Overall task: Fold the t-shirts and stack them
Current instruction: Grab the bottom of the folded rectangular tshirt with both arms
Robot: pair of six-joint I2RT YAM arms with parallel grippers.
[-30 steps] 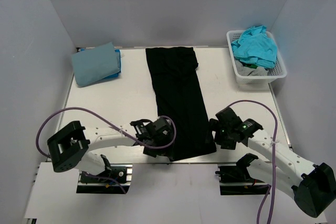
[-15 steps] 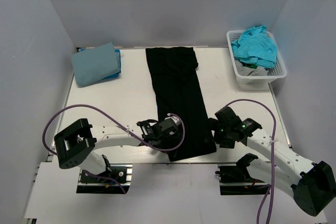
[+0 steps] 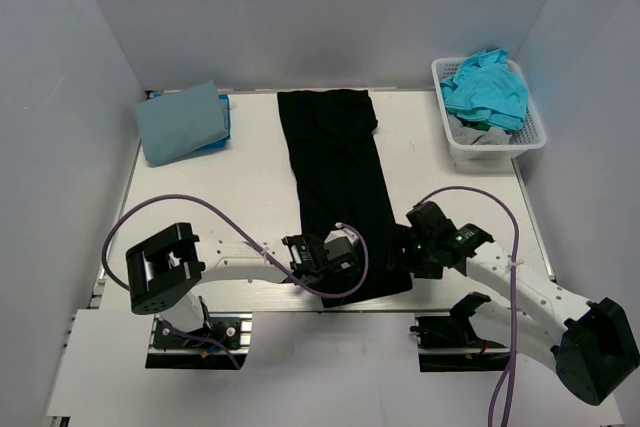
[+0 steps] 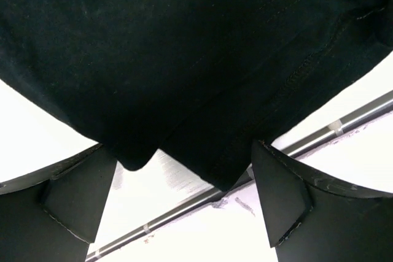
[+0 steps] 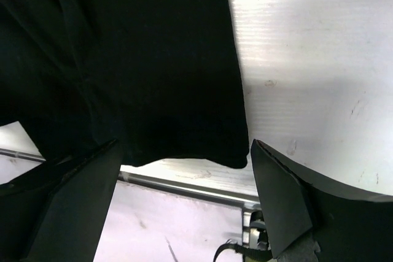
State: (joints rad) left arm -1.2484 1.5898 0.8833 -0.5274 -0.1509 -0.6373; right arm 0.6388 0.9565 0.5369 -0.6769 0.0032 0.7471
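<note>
The black t-shirt (image 3: 337, 182) lies folded into a long strip down the middle of the table, its near hem at the front edge. My left gripper (image 3: 335, 265) is open over that hem; in the left wrist view the black cloth (image 4: 184, 59) hangs between the spread fingers (image 4: 279, 194), which hold nothing. My right gripper (image 3: 413, 252) is open at the hem's right corner; in the right wrist view that corner (image 5: 236, 157) sits just ahead of the fingers (image 5: 279, 204). A folded light blue t-shirt (image 3: 183, 122) lies at the far left. A turquoise t-shirt (image 3: 487, 87) fills the basket.
The white slotted basket (image 3: 498, 151) stands at the far right, with grey cloth under the turquoise. A brighter blue cloth edge (image 3: 223, 117) shows under the folded light blue shirt. The table's metal front rail (image 4: 344, 126) runs just on the near side of both grippers. White walls enclose the table.
My left gripper has slid slightly right along the black shirt's near hem, still near its left corner. My right gripper has edged slightly left toward the right corner.
</note>
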